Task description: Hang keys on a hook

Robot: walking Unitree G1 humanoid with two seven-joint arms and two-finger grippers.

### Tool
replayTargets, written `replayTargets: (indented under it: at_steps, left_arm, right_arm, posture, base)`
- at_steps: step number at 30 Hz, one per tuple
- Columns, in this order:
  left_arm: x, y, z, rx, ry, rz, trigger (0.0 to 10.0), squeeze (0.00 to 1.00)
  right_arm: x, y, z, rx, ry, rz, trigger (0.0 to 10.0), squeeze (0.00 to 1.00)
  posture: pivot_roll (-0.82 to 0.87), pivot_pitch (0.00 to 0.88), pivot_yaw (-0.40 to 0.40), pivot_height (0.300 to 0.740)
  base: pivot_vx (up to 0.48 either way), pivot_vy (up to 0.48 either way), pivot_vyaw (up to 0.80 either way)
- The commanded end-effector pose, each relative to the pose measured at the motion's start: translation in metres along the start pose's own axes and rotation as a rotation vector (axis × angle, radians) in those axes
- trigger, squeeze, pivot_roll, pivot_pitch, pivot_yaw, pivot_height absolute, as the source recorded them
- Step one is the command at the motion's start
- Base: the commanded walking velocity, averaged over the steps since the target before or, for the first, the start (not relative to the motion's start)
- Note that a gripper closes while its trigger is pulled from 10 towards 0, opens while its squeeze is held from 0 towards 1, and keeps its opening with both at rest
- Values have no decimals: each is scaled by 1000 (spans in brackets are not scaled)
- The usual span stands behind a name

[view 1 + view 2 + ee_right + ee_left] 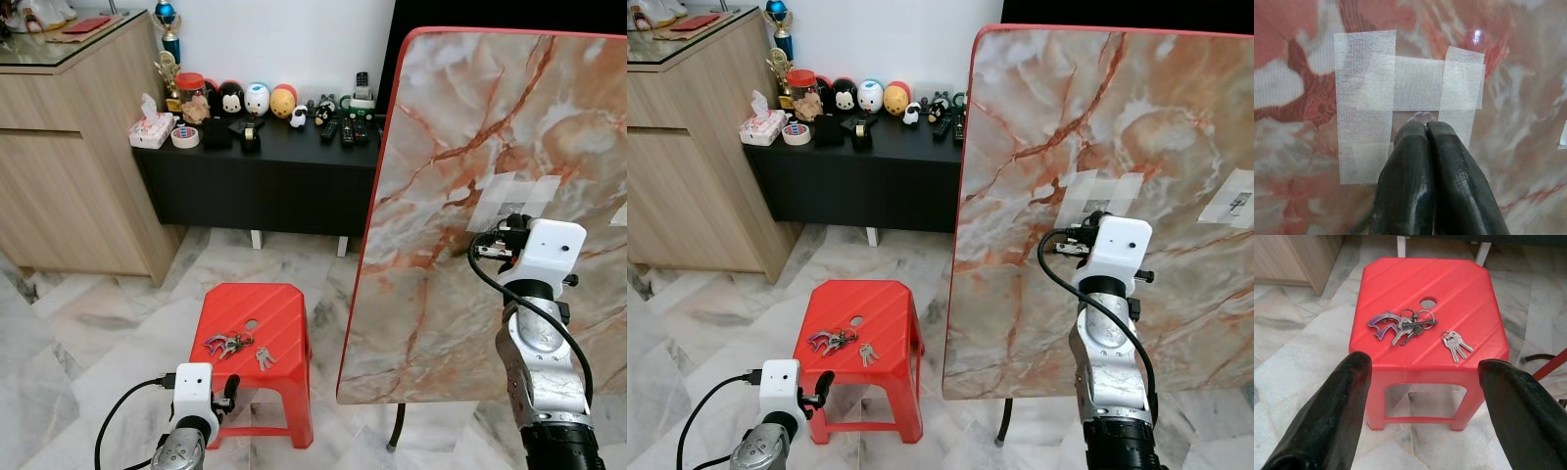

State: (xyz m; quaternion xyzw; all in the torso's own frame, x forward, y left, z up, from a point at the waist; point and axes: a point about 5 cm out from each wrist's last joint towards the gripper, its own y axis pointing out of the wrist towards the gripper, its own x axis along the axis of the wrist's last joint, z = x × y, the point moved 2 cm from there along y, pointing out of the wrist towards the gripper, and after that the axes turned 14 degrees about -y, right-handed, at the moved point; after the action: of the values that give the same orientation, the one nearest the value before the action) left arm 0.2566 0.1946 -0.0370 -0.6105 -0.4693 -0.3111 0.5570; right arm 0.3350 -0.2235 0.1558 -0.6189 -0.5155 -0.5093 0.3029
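Even, bright indoor light throughout; head views sharp, shadows soft beneath the red stool [255,318]; small specular glare on the marble board [1476,35], upper right; the close black fingers [1327,421] slightly soft.

Red plastic stool [257,311] on marble floor [88,352], key bunch [227,344] and smaller keys [264,357] lying on top

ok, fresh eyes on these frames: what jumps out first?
The big marble-patterned tabletop tipped upright on the right, with the right gripper shut against a taped patch on its face. Then the red stool on the floor at left carrying two key bunches, the open left gripper aimed at them.
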Motion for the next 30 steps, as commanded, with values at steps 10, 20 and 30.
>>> replayTargets:
  at_steps: [10, 20, 30]
  left_arm:
    - [-1, 1, -1, 0, 2, 12, 10000, 0]
    - [-1, 2, 0, 1, 2, 15, 10000, 0]
    - [0, 2, 0, 1, 4, 14, 10000, 0]
  right_arm:
    - [1, 4, 1, -1, 0, -3, 10000, 0]
    - [1, 7, 1, -5, 4, -2, 10000, 0]
    - [2, 9, 0, -8, 6, -6, 10000, 0]
  posture:
    - [14, 0, -50, 740]
    - [16, 0, -48, 740]
    - [15, 0, -45, 740]
  base:
    - [0, 0, 0]
    - [0, 0, 0]
    - [0, 0, 0]
